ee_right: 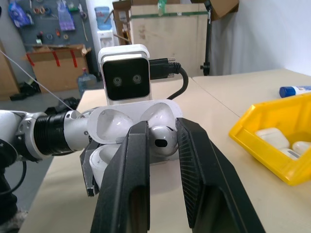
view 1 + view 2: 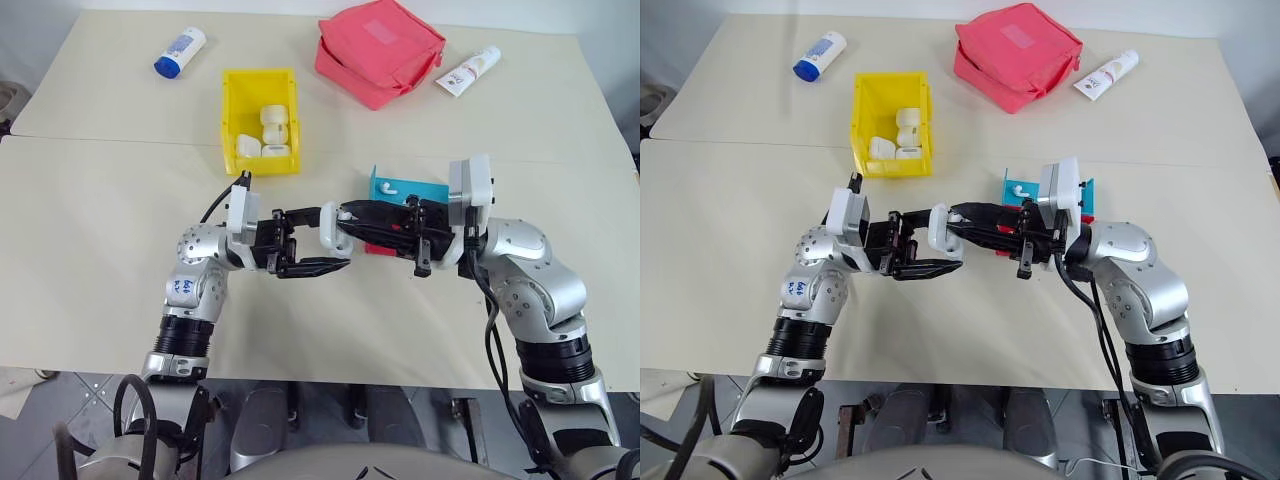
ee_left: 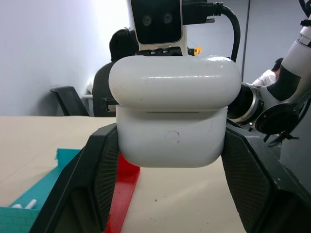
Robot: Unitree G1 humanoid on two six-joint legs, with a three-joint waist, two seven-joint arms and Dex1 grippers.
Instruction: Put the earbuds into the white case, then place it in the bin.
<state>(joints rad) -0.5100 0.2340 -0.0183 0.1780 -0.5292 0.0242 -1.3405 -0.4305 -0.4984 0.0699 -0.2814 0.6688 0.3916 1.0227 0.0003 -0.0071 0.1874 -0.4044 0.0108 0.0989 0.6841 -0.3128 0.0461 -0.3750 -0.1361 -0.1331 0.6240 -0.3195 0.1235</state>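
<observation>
From the head camera we saw both arms meeting over the middle of the table (image 2: pixel 90 300). The left end effector (image 2: pixel 318 243) was clamped shut on the white case (image 2: pixel 333 229), holding it up off the table with its lid open. The right end effector (image 2: pixel 352 214) reached in from the other side, fingers closed down on an earbud right at the case. Behind the right arm sat a blue tray (image 2: pixel 432 190) with another earbud (image 2: pixel 388 185) lying in it, and a bit of a red tray (image 2: pixel 380 249) peeked out just below the grippers. Further back was the bin (image 2: pixel 258 99), yellow, with a few white cases already inside. Also on the table: a blue-capped bottle (image 2: pixel 180 52), a red pouch (image 2: pixel 378 50) and a white tube (image 2: pixel 468 70).

In the left wrist view the case sat squeezed between the two black fingers (image 3: pixel 97 170), lid hinged up. The edges of the blue and red trays were underneath, and a person (image 3: pixel 114 68) sat in the background.

The right wrist view gave us the best look: the earbud (image 1: pixel 163 138) was pinched between the right fingers (image 1: pixel 131 170), sitting at the open case's mouth with the lid's hollows above it. We couldn't tell whether it was seated in its slot. The bin was off to the side on the table.
</observation>
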